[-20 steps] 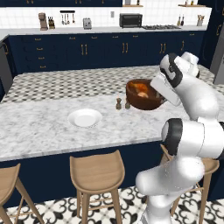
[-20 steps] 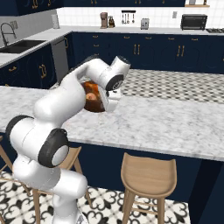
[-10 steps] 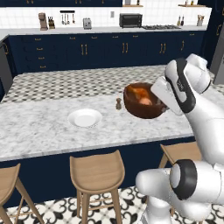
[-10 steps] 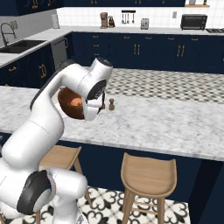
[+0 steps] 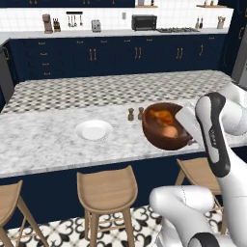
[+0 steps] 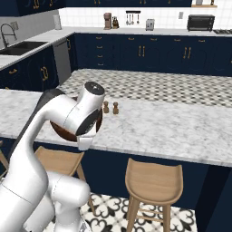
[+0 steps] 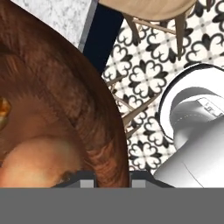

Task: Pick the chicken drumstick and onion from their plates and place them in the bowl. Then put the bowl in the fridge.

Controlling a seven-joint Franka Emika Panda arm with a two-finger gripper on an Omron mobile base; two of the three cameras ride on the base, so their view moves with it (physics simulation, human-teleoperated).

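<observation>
Gripper: gripper [image 7: 113,178] shut on the rim of the deep glossy reddish-brown bowl [image 5: 166,128], its fingertips astride the wall.
Change: half a second ago the bowl hung over mid-bench; now it is at the near edge of the grey-veined marble bench [image 5: 58,144], tipped toward the stools.
Bowl contents: orange-brown roasted chicken drumstick [image 5: 161,116] at the far side, round tan onion [image 5: 169,131] nearer.
Left: round white plate [image 5: 93,130], bare.
Beside the bowl: two small brown shakers [image 5: 134,114].
Below: tan wooden stools [image 5: 106,192].
</observation>
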